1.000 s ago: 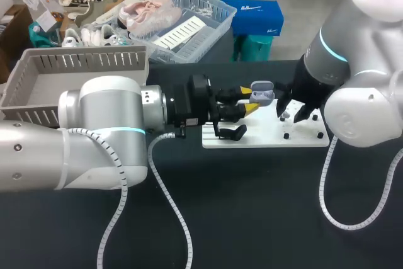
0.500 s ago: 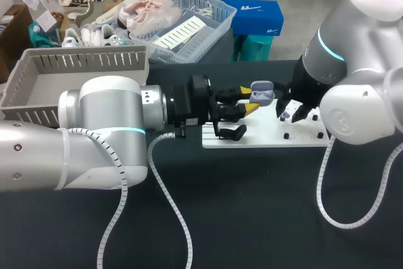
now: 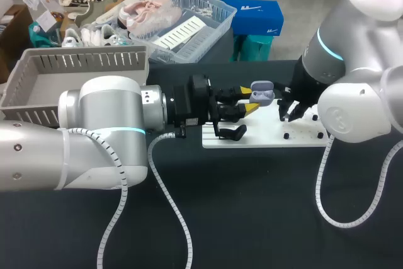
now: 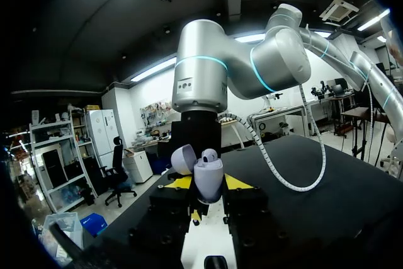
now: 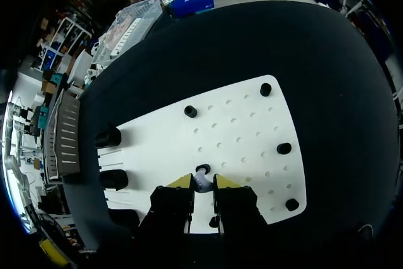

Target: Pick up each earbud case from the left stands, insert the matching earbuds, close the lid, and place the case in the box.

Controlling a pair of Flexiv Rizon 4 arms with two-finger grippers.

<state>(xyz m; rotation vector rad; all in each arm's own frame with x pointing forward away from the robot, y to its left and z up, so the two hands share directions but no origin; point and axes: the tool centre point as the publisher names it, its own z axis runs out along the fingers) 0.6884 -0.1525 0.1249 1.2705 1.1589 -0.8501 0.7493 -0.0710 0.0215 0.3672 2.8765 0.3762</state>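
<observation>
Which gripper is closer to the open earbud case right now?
Left. The left gripper has the earbud case clamped between its fingers, lid open. The right gripper is apart from the case, down at the white board off to its side.

Left arm (image 3: 94, 124): fat silver-grey rounded links, smooth shell, few small dark screw holes. Thin cyan light ring (image 3: 126, 130) at joint seam. White ribbed cable conduit (image 3: 165, 190) runs from wrist along arm. Black wrist block (image 3: 189, 108). Left gripper (image 3: 249, 99): black body, two yellow wedge tips.

Right arm (image 3: 359, 92): same silver shell, bulbous pale joint caps, cyan ring (image 3: 332, 48), dark grey wrist section, white ribbed conduit (image 3: 320, 193) looping below. Right gripper (image 5: 204, 184): black blocky fingers, yellow tips.
</observation>
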